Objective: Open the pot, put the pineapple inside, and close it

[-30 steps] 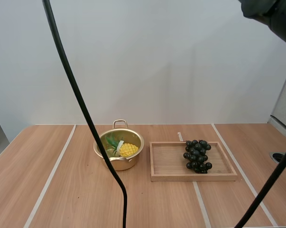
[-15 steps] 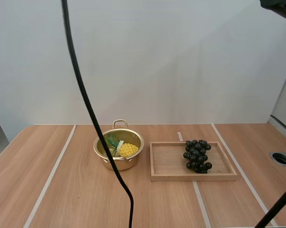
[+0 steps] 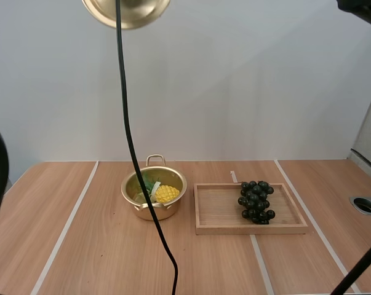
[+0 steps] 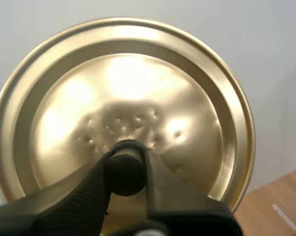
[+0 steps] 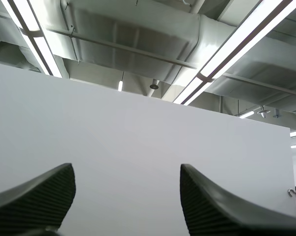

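Our left pincer pinches the black knob of the gold lid, held high above the table. In the high view the lid hangs far up, near the pot's 12 o'clock. Our right pincer is spread, gripping nothing. The pineapple lies inside the uncovered pot. At the pot's 3 o'clock, a wooden tray carries grapes.

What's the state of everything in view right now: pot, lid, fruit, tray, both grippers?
Gold metal pot: open, upright, pineapple inside.
Round gold lid: off the pot, held high above it.
Yellow pineapple: lying in the pot.
Dark grape bunch: lying in the tray.
Rectangular wooden tray: flat, beside the pot.
Left gripper: shut on the lid.
Right gripper: open, empty.
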Controlling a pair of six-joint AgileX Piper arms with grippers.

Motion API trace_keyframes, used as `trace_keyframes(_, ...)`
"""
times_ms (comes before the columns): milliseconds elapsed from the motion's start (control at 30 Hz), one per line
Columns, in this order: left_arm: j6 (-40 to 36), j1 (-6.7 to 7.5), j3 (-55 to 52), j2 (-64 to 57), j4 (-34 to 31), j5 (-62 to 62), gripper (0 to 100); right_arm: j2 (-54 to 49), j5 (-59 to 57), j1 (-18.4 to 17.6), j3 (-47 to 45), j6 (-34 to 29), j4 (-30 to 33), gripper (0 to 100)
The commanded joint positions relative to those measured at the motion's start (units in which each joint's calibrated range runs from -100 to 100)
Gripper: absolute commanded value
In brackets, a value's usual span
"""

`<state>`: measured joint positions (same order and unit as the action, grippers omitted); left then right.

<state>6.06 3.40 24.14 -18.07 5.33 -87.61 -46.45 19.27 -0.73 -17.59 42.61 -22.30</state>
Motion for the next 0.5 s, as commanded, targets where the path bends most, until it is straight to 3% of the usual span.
trace_keyframes(0, -0.4, -0.07, -6.4, 0.2, 0.0, 0.9, 0, -0.7, 1.3, 0.2, 0.3, 1.0, 0.0, 100)
trace_keyframes(467, 4.5, 0.0, -22.3, 7.5, 1.6, -3.3, 0, -0.7, 1.1, 0.3, 0.3, 2.5, 0.1, 100)
